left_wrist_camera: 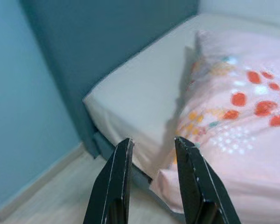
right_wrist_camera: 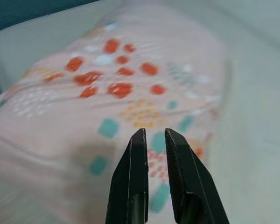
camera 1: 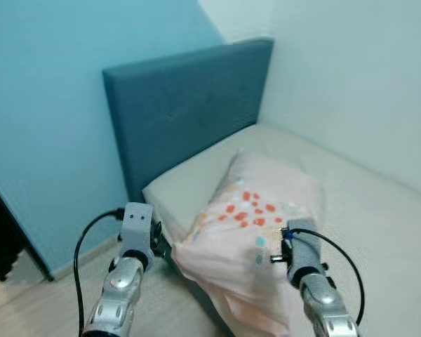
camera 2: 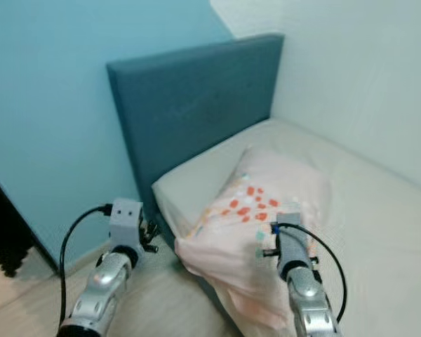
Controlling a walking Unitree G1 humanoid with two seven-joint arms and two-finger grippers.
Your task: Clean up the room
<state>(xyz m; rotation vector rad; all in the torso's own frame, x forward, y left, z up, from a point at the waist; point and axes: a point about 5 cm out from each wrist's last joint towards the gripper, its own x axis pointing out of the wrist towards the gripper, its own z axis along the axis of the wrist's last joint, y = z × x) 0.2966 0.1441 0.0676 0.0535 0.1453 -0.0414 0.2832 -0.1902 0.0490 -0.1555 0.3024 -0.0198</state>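
Right pincer above pillow

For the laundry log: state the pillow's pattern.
The pillow is pale pink with orange-red, teal and yellow spots; clearest in the right wrist view.

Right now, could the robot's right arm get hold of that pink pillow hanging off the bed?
Probably yes. The right pincer hovers just above the pink pillow, fingers nearly closed, with nothing between them. It would likely need to open first.
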